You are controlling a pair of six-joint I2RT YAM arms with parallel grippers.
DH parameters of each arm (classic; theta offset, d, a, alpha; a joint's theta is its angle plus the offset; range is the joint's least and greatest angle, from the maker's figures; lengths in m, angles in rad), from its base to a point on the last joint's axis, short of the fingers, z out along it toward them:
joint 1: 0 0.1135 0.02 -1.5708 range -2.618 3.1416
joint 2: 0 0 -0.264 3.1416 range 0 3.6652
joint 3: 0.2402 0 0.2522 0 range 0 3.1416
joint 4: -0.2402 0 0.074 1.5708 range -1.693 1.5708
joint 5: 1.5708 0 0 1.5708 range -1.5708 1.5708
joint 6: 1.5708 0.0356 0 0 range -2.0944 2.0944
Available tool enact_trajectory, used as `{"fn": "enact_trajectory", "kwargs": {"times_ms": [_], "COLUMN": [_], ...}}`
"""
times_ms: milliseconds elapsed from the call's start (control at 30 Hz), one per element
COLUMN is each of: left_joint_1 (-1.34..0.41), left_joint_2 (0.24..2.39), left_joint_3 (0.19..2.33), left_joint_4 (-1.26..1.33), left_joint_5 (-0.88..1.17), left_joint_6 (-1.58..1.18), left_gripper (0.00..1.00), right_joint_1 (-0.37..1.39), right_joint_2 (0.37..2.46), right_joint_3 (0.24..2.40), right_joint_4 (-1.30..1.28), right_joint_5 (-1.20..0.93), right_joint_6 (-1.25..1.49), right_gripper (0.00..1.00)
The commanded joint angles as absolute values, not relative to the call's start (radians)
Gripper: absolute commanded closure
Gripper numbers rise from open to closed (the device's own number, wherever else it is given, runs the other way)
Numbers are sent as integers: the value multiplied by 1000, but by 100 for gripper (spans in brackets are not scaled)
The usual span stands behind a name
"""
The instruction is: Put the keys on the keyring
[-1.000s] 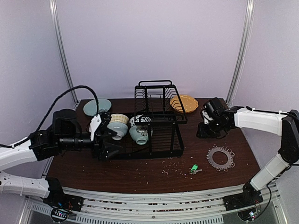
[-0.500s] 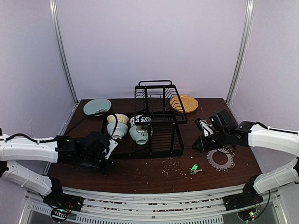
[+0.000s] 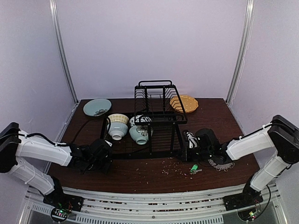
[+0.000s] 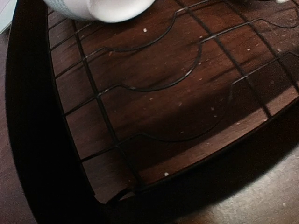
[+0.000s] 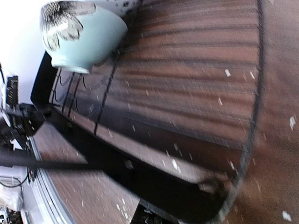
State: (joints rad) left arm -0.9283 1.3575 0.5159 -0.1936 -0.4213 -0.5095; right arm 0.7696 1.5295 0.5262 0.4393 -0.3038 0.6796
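Bright green marks the head of the key [image 3: 193,168], which lies flat on the dark wooden table [image 3: 140,179] near its front edge, right of centre, with its short silvery blade pointing right. Pale crumbs [image 3: 167,167] are scattered over the wood to its left.

Just beyond the key, the right gripper [image 3: 189,150] sits low at the front right corner of the black wire dish rack [image 3: 159,116], its fingers closed together; the key lies near it but apart from it. The right forearm runs back to the right over the keyring [image 3: 220,164], so only the near part of the grey disc and its wire loops shows, just right of the key and not touching it.

On the other side, the left gripper [image 3: 102,154] is also closed, low against the rack's front left corner. Its wrist camera looks down through the rack's floor wires [image 4: 154,88] onto crumb-flecked wood.

Further in, a pale blue bowl [image 3: 140,134] and a cream-rimmed bowl [image 3: 117,125] rest in the rack's lower level; the right wrist camera sees the blue one [image 5: 81,39].

At the far edge lie a teal plate [image 3: 97,107] on the left and a yellow plate [image 3: 183,103] on the right.
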Motion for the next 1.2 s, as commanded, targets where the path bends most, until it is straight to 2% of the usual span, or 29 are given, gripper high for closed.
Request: {"fn": "enact_trajectory", "kwargs": {"times_ms": [0, 233, 400, 600, 900, 1167], "left_joint_1": [-849, -761, -649, -572, -495, -423], "left_joint_2": [1385, 1539, 1629, 1739, 1895, 1947], "left_joint_3": [492, 582, 674, 824, 998, 1081], "left_joint_4": [11, 121, 153, 137, 133, 138], "left_joint_5": [-418, -372, -331, -299, -248, -258], "left_joint_6": [-428, -330, -271, -206, -154, -134], "left_gripper": [100, 100, 100, 100, 100, 100], "right_joint_1": [760, 718, 659, 612, 561, 551], "right_joint_2": [1648, 1797, 1927, 2078, 2239, 2279], "right_joint_3": [615, 795, 950, 1178, 1425, 1517], "right_joint_4": [537, 478, 452, 321, 260, 216], "right_joint_5": [-266, -271, -354, -412, -448, -428], "right_joint_6": [667, 626, 625, 587, 592, 582], "right_gripper": [100, 100, 100, 100, 100, 100]}}
